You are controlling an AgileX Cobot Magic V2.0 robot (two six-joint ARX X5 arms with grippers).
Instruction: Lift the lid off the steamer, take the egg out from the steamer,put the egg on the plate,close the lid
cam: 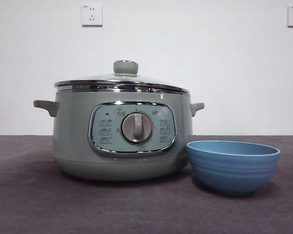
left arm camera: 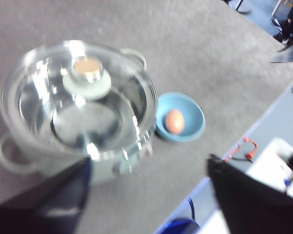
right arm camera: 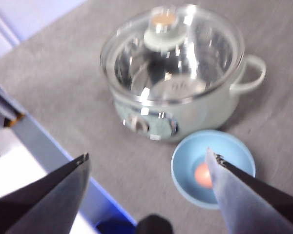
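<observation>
The pale green steamer (cam: pixel 122 136) stands on the grey table with its glass lid (cam: pixel 121 82) seated on the rim; both also show in the wrist views as the steamer (left arm camera: pixel 49 161) (right arm camera: pixel 195 109) and the lid (left arm camera: pixel 78 97) (right arm camera: pixel 171 51). Beside it sits the blue plate (cam: pixel 233 165), a small bowl, and the egg (left arm camera: pixel 175 121) (right arm camera: pixel 202 174) lies inside it. My left gripper (left arm camera: pixel 149 168) hangs open high above the pot, holding nothing. My right gripper (right arm camera: pixel 146 158) is also open and empty, high above the steamer and the plate (right arm camera: pixel 185 161).
The table's front edge (left arm camera: pixel 224 161) runs close to the plate (left arm camera: pixel 195 122), with a red cable (left arm camera: pixel 244 148) and white equipment beyond it. Two wall sockets (cam: pixel 92 14) sit on the white wall behind.
</observation>
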